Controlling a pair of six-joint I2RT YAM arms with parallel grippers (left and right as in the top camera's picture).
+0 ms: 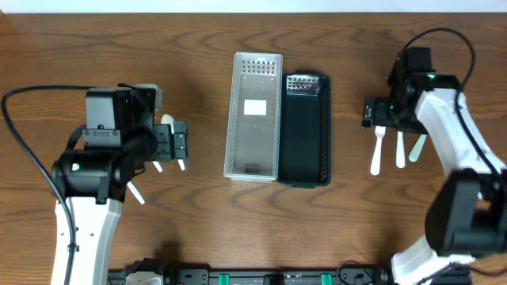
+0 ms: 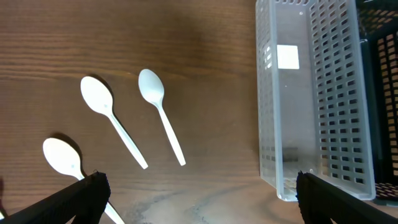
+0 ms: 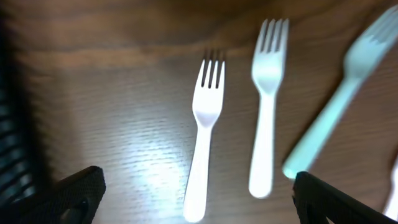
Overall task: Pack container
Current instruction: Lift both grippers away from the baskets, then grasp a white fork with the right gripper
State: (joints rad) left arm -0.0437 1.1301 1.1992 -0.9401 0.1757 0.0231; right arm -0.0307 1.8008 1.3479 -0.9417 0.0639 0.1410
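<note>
A clear perforated basket (image 1: 253, 115) stands mid-table beside a black basket (image 1: 305, 131). Three white spoons lie on the table at the left; the left wrist view shows them (image 2: 112, 127) (image 2: 160, 112) (image 2: 65, 158). My left gripper (image 2: 199, 199) is open and empty above the spoons. Three forks (image 1: 377, 150) lie at the right: two white (image 3: 205, 137) (image 3: 266, 112) and one pale green (image 3: 336, 106). My right gripper (image 3: 199, 196) is open and empty, low over the leftmost white fork's head.
The black basket is empty, with a shine at its far end (image 1: 305, 83). Its dark wall shows at the left edge of the right wrist view (image 3: 9, 155). Arm cables loop at both sides of the wooden table (image 1: 198, 229).
</note>
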